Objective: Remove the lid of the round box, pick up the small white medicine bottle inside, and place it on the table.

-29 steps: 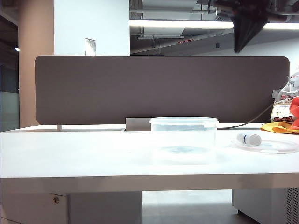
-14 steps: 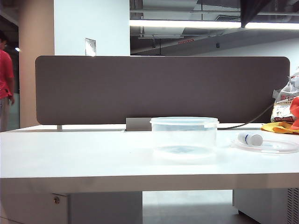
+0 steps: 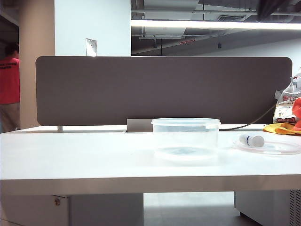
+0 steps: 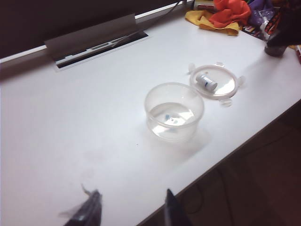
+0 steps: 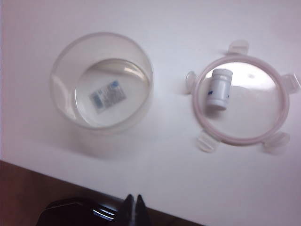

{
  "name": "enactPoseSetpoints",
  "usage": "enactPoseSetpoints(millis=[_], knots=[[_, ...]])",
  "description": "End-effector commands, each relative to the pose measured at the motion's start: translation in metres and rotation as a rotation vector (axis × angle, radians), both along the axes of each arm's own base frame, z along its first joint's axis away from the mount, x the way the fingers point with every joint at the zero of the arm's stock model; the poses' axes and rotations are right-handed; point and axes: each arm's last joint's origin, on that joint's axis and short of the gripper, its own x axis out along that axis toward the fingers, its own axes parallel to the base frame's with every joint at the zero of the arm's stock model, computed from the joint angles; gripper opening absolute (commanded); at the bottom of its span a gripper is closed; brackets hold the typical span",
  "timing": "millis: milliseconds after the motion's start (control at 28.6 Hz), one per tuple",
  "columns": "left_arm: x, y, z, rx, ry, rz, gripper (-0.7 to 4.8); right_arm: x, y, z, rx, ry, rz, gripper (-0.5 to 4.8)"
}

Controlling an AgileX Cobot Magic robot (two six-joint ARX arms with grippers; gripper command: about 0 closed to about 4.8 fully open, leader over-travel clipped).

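Left tool (image 4: pixel 129 212) half-spread, empty, high over near worktop (image 3: pixel 75 155) | right tool (image 5: pixel 134 207) pressed together, empty, above near edge | bottle (image 5: pixel 219 88) lies on its side on lid (image 5: pixel 244 134), right of open box (image 5: pixel 101 82) | risk: could roll off if lid is nudged | far right: cloth (image 4: pixel 223 14), clear.

- No text can be read.
- Sticker (image 5: pixel 108 98) on the round box (image 5: pixel 102 82) floor: blue marks, illegible.
- Small white medicine bottle (image 5: pixel 219 88): blue label edge, unreadable.
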Motion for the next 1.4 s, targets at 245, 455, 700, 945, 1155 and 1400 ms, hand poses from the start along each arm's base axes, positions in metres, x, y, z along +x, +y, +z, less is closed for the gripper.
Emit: enactPoseSetpoints(millis=[245, 455, 700, 945, 1155, 1400], knots=[[0.003, -0.001, -0.035, -0.035, 0.006, 0.038, 1.74, -0.052, -0.010, -0.034, 0.120, -0.102, -0.016, -0.01], [0.001, 0.000, -0.061, -0.074, 0.006, 0.061, 1.74, -0.089, -0.020, -0.070, 0.179, -0.159, -0.052, -0.01], [0.001, 0.001, -0.095, -0.121, 0.013, 0.089, 1.74, -0.121, -0.029, -0.114, 0.221, -0.204, -0.080, -0.01], [0.006, -0.003, -0.116, -0.118, 0.038, 0.097, 1.74, -0.133, -0.032, -0.130, 0.226, -0.230, -0.085, -0.01], [0.007, -0.004, -0.119, -0.111, 0.045, 0.096, 1.74, -0.133, -0.032, -0.130, 0.225, -0.229, -0.079, 0.00], [0.007, -0.004, -0.119, -0.107, 0.050, 0.097, 1.75, -0.133, -0.032, -0.130, 0.233, -0.222, -0.069, 0.00]])
